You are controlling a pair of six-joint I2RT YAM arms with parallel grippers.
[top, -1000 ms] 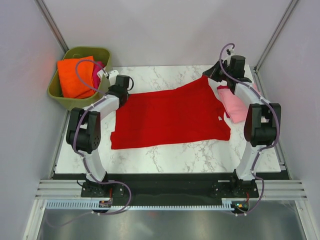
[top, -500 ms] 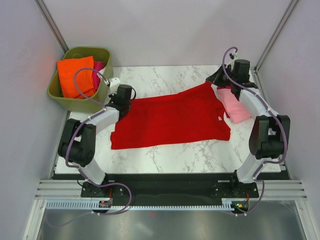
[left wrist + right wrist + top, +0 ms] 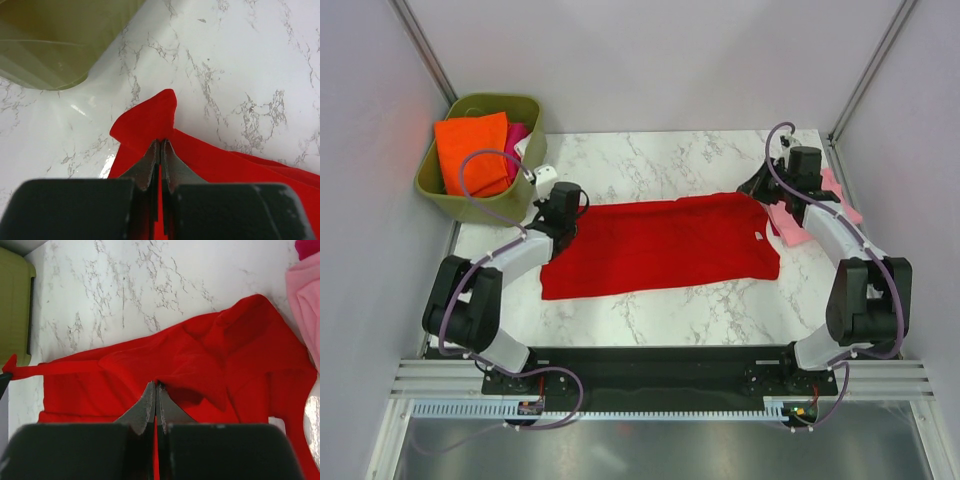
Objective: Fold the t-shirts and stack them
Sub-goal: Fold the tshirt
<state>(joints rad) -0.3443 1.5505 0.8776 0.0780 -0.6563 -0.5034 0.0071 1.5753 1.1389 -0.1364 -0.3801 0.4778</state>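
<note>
Roughly, the job looks early: only the pink t-shirt is stacked yet, on a magenta one, and I judge most of the folding is left.

At ten o'clock on the top view, on the bench [image 3: 670, 315], stands a green tub [image 3: 432, 185]. It holds an orange cloth [image 3: 470, 150] filling most of it, with a strip of magenta cloth [image 3: 517, 135] at its three o'clock side; what these are I cannot tell.

The left claw [image 3: 160, 146] is pinched tight on the red t-shirt [image 3: 665, 245] at its ten o'clock corner, a small flap of cloth poking past the tips. The red t-shirt lies across the middle of the bench as a wide, fairly flat band with some creases, possibly one fold in, though I cannot be sure. The right claw [image 3: 156, 388] is closed on the same t-shirt at its two o'clock corner.

At three o'clock the pink t-shirt [image 3: 792, 226] lies touching the red one, partly under the right arm, and seemingly folded.
</note>
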